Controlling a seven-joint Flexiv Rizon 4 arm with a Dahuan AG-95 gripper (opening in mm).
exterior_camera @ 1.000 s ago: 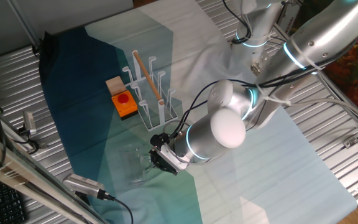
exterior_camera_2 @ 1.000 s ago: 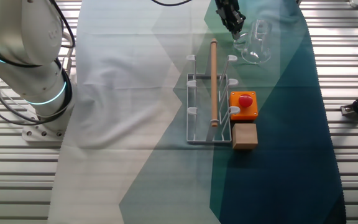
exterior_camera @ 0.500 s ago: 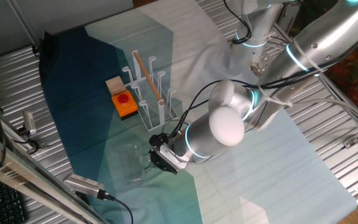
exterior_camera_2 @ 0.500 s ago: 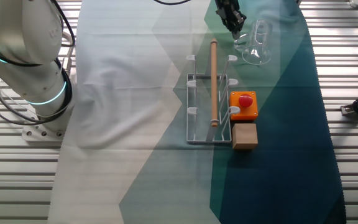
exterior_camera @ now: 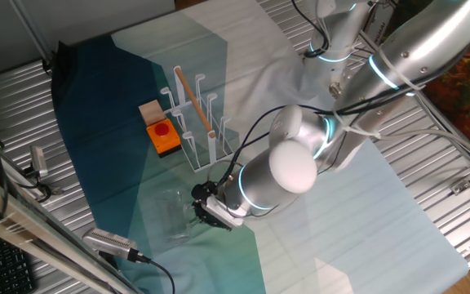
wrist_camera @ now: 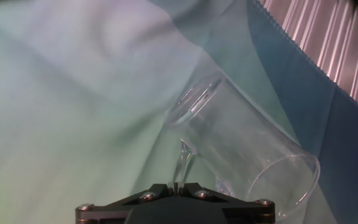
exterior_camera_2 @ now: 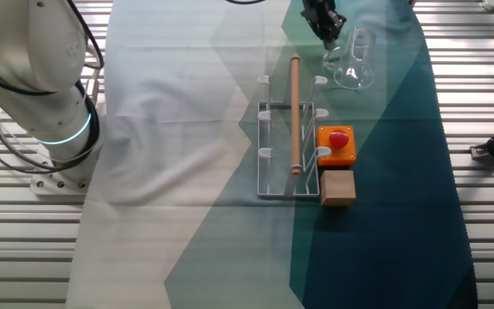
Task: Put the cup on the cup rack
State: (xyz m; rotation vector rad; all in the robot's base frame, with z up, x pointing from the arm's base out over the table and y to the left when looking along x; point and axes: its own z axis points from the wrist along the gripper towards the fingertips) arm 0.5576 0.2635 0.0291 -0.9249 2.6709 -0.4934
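In one fixed view, the gripper (exterior_camera: pixel 205 207) is sitting low over the cloth with the cup (exterior_camera: pixel 174 214) just beyond its tips, on the side away from the cup rack (exterior_camera: pixel 196 121). The glass is faint here, and whether the jaws are clamping anything cannot be told.

In the other fixed view, the cup (exterior_camera_2: pixel 356 60) is lying on its side on the cloth (exterior_camera_2: pixel 187 154), with the gripper (exterior_camera_2: pixel 326 33) right against its handle side. The rack (exterior_camera_2: pixel 288 137) is standing well behind the jaws, next to the orange box (exterior_camera_2: pixel 336 144).

In the hand view, the cup (wrist_camera: pixel 241 146) is lying ahead of the jaws and to their right, its long axis running diagonally: base up and away, open mouth down toward the lower right. The handle (wrist_camera: pixel 183 163) is running straight into the narrow gap between the jaws, which appear to be pinching it. The likely risk is the smooth, thin handle slipping or the mug swinging about that pinch, so it could drop or knock a peg.
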